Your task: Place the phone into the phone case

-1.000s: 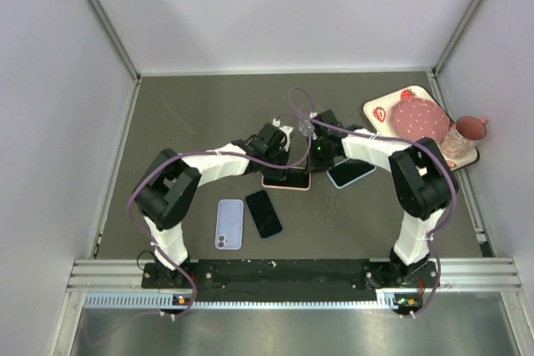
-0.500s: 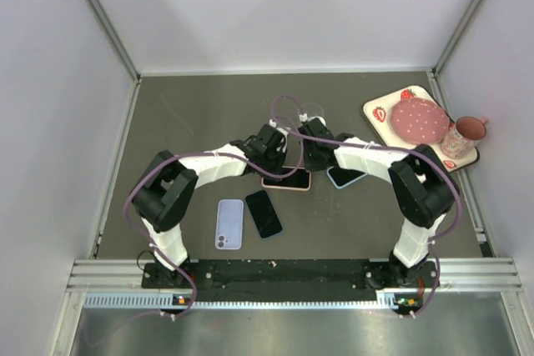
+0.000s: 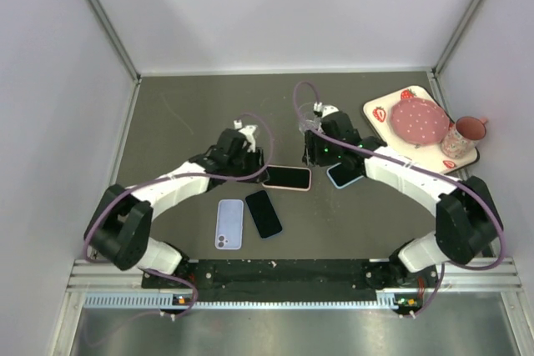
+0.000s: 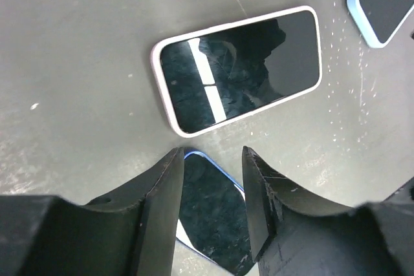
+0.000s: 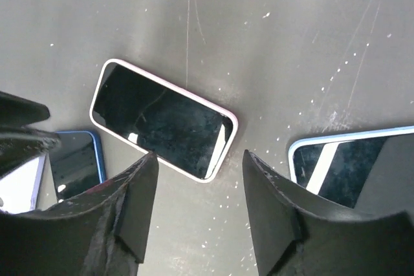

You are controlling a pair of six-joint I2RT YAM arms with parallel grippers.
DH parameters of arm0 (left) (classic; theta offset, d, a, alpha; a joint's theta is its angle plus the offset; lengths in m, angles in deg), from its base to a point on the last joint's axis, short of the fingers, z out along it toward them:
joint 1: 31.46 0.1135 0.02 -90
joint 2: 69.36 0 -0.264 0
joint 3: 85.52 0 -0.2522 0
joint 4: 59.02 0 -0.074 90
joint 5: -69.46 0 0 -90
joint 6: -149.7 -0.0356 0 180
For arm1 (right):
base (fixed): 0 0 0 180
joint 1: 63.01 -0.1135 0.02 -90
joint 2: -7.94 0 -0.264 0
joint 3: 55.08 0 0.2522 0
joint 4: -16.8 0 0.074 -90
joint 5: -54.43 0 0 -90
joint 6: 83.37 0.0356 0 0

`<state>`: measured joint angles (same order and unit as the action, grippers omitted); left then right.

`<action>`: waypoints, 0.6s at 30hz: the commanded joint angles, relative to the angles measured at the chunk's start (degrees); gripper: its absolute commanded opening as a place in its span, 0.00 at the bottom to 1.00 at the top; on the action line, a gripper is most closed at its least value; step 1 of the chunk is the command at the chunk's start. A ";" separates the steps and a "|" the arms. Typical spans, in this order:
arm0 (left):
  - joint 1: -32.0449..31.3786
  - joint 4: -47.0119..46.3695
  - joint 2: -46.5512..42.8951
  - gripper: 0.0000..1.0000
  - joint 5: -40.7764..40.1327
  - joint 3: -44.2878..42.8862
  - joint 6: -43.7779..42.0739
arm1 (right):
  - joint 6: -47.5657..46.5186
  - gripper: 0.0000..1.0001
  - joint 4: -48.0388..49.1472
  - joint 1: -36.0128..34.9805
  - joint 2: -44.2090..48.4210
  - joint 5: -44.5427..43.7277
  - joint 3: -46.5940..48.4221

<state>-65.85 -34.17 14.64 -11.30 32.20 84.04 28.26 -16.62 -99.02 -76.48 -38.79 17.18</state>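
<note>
You've pulled both arms off the pink-cased phone [image 3: 287, 178]. The left gripper [image 4: 212, 157] has backed away to its left and the right gripper [image 5: 197, 163] straight up. Both jaws, shut before, now stand parted, and the elbows have swung outward.

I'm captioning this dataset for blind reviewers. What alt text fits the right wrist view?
A phone in a pale pink case lies screen up on the dark table, just beyond the right gripper, whose jaws stand open and empty. A light-blue-cased phone lies at the right edge, a blue-edged phone at the left.
</note>
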 commanded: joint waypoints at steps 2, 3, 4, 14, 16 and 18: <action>9.75 -10.64 -4.99 0.48 15.26 7.46 4.57 | 1.92 0.67 4.54 6.03 3.39 13.91 -4.70; 11.26 -13.61 -5.08 0.49 20.68 9.82 5.88 | 2.01 0.75 4.89 6.65 3.74 14.82 -5.32; 13.63 -16.34 -4.91 0.49 22.48 10.80 6.42 | 2.02 0.78 5.68 7.18 3.74 15.17 -6.54; 18.04 -23.13 3.96 0.45 29.26 11.86 10.55 | 3.16 0.87 5.69 7.36 1.28 16.76 -9.19; 18.04 -23.75 6.42 0.44 28.65 10.81 10.64 | 3.51 0.86 5.60 7.36 1.02 17.72 -9.28; 17.96 -24.80 9.23 0.43 28.82 9.58 10.47 | 3.77 0.86 5.86 7.36 0.93 17.90 -9.54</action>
<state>-48.04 -53.49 20.15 15.30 44.90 93.83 30.92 -12.71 -91.66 -75.08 -23.01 8.13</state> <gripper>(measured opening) 0.439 0.865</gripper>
